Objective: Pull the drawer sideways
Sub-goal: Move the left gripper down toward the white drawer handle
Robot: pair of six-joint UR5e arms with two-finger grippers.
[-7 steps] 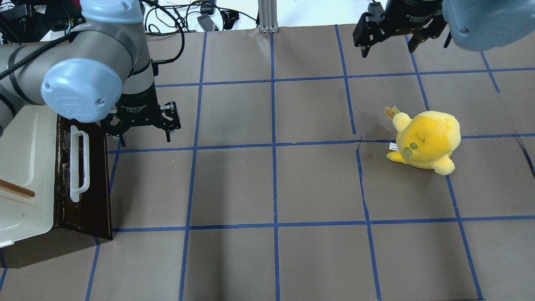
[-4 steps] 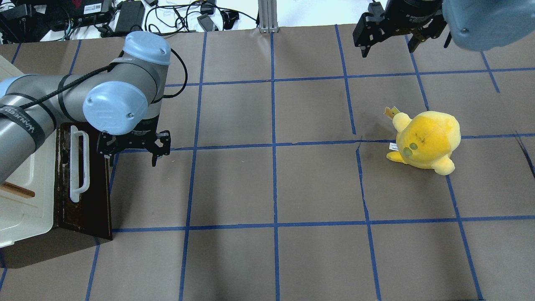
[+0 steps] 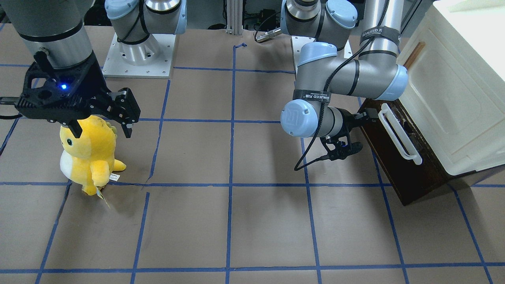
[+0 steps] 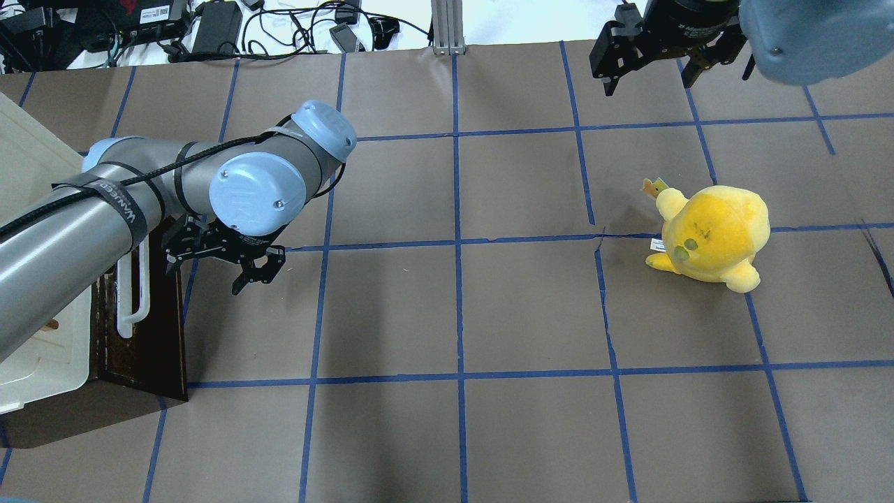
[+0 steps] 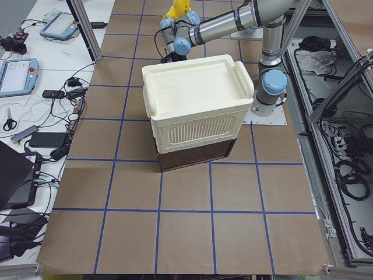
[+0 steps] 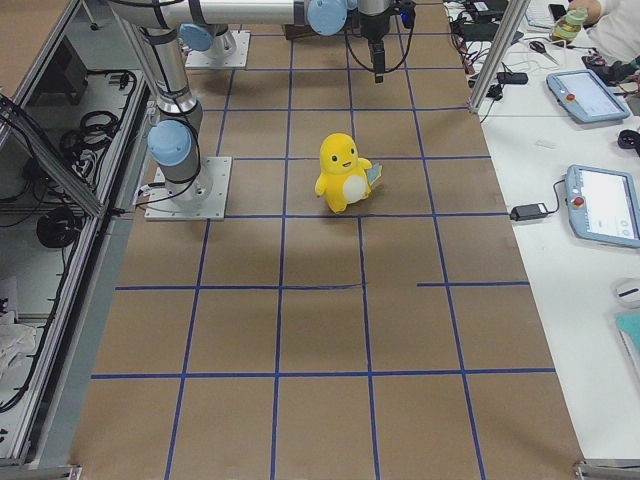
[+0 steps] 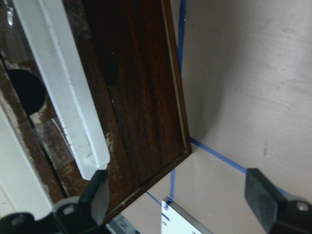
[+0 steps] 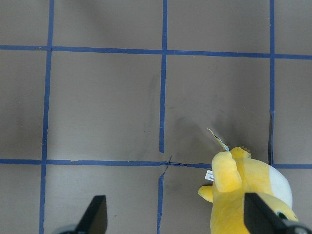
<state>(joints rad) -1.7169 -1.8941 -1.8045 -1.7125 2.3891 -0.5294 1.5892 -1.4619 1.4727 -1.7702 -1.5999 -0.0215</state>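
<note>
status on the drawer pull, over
Left claw open, beside the white handle of the drawer, not gripping. Right claw open, raised across the table near the yellow plush. Nothing blocking the handle.

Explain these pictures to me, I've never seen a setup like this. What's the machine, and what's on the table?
These all show one moment: two robot arms at a brown table marked with blue tape. One camera looks down from behind the robot, one faces it, two watch from the table's ends, and one sits on each wrist. Each arm ends in a two-finger tool. The left tool is open, close to the end of the white handle of a dark wooden drawer under a cream cabinet, and it is gripping nothing. The right tool hangs open, high over the table near a yellow plush toy, and is also empty.
</note>
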